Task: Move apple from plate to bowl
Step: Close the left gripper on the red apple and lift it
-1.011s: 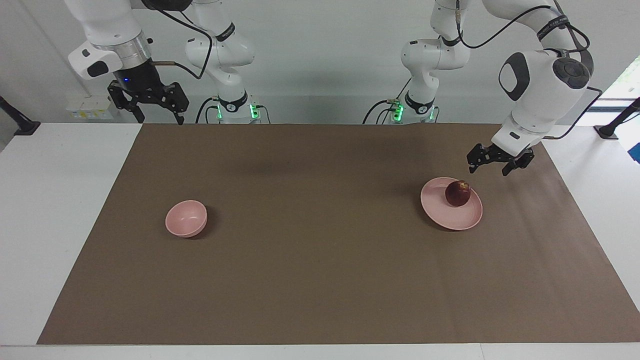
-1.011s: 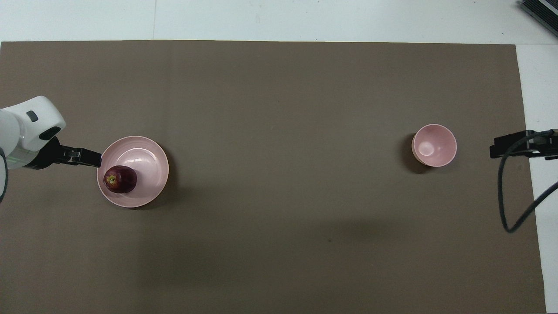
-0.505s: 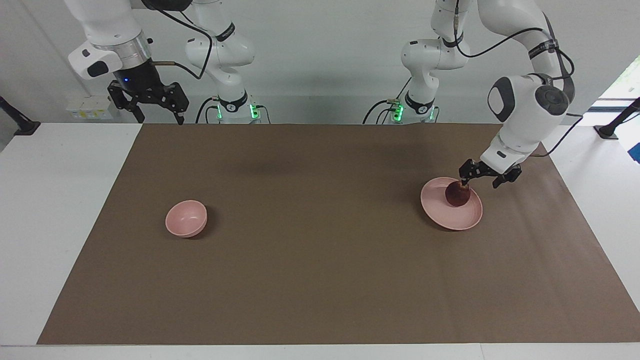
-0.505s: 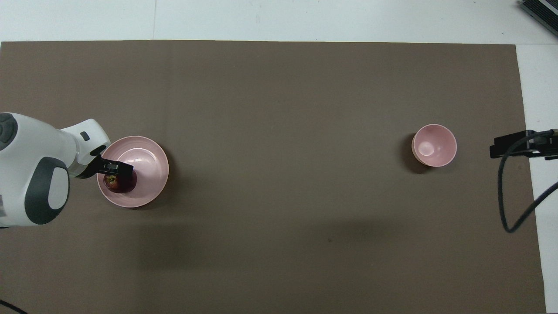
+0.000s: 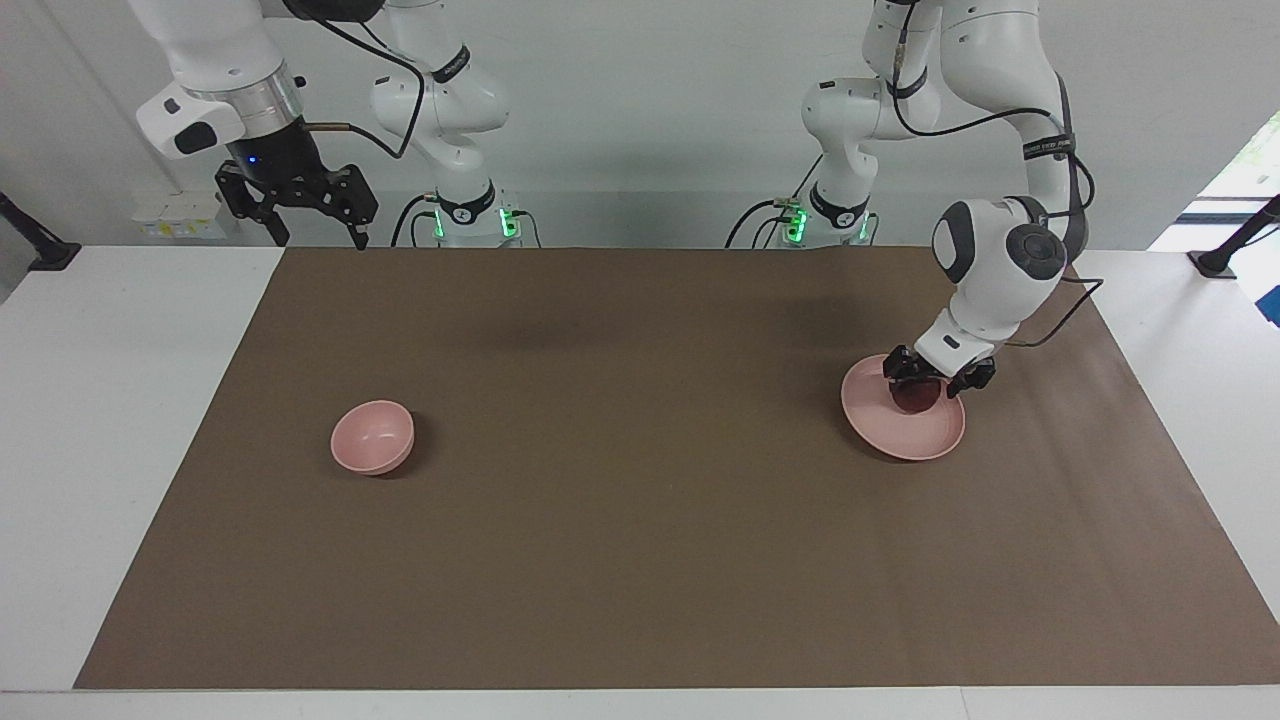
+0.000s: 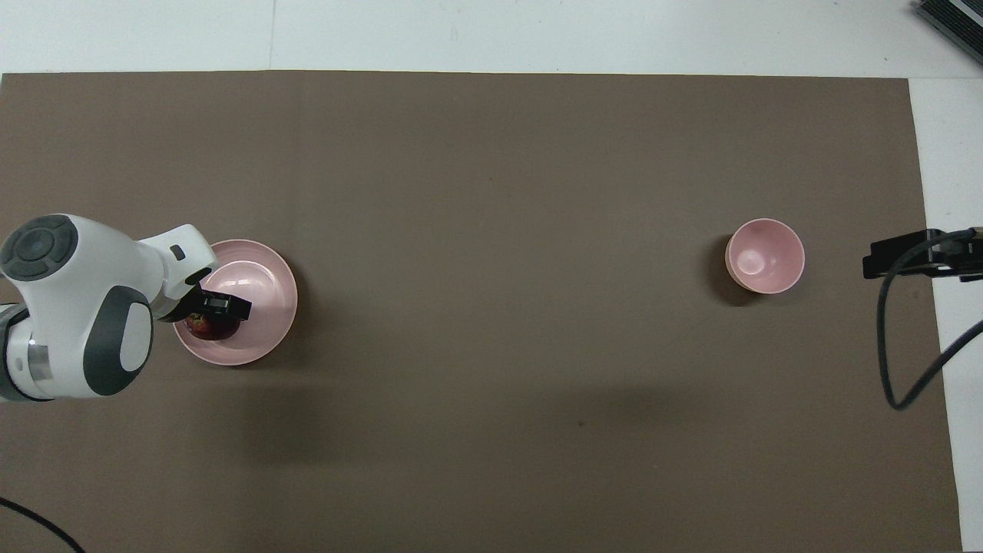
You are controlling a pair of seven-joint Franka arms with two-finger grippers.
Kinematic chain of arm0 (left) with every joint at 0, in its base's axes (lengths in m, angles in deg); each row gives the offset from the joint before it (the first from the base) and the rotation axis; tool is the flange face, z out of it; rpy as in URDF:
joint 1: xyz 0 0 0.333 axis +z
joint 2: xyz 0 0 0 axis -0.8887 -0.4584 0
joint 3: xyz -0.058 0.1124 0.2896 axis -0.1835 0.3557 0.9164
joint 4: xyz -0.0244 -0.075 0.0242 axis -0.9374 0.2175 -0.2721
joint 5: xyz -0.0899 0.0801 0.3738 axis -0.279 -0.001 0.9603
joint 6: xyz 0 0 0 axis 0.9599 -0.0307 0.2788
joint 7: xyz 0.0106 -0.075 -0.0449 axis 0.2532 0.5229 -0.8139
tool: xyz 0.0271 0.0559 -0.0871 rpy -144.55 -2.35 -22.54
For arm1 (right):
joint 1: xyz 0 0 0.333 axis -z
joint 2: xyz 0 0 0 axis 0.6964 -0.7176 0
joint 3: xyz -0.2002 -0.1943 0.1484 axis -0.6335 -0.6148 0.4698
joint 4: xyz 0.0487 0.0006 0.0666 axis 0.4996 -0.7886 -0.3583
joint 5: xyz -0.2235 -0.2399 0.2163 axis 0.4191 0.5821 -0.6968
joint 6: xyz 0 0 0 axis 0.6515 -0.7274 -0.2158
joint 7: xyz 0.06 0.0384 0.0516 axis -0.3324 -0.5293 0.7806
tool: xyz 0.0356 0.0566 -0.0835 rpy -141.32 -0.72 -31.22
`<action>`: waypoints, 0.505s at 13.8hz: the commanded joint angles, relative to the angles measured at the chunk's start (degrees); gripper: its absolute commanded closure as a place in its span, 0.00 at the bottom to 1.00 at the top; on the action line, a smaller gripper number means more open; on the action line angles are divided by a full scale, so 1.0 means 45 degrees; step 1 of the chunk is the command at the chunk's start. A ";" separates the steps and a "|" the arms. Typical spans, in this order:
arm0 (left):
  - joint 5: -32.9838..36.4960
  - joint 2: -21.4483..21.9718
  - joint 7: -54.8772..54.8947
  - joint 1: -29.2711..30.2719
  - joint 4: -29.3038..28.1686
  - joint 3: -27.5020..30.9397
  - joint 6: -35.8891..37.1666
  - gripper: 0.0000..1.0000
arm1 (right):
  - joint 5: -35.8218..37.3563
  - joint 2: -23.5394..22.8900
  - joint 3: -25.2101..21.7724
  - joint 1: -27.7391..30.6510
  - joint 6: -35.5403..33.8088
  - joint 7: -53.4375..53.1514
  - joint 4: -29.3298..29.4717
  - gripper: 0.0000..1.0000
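L gripper [image 5: 932, 381] is low over the plate [image 5: 905, 434], fingers apart, one on each side of the apple [image 5: 916, 397]; can't tell if they touch it. Apple sits on the plate, on the part nearer the robots, toward the L arm's end of the tabletop [image 5: 640, 520]. Bowl [image 5: 372, 436] stands well apart, toward the R arm's end. R gripper [image 5: 312, 222] waits up high near that end's edge, fingers apart, holding nothing.

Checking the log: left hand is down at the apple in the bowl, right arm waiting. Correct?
Not quite. The facing view shows the left hand at the apple on the plate, not in the bowl. The right hand does wait.
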 commanded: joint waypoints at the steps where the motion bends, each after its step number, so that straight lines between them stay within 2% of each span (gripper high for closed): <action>1: 0.0115 0.0187 0.0015 -0.0157 -0.0228 0.0151 -0.0065 1.00 | -0.0248 0.0172 0.0061 0.0192 0.0206 0.0365 -0.0174 0.00; 3: 0.0115 0.0109 -0.0024 -0.0176 0.0045 0.0151 0.0092 1.00 | -0.0248 0.0172 0.0061 0.0192 0.0206 0.0365 -0.0174 0.00; 7: 0.0037 -0.0224 -0.0392 -0.0487 0.1411 0.0073 0.1340 1.00 | -0.0248 0.0172 0.0061 0.0192 0.0206 0.0365 -0.0174 0.00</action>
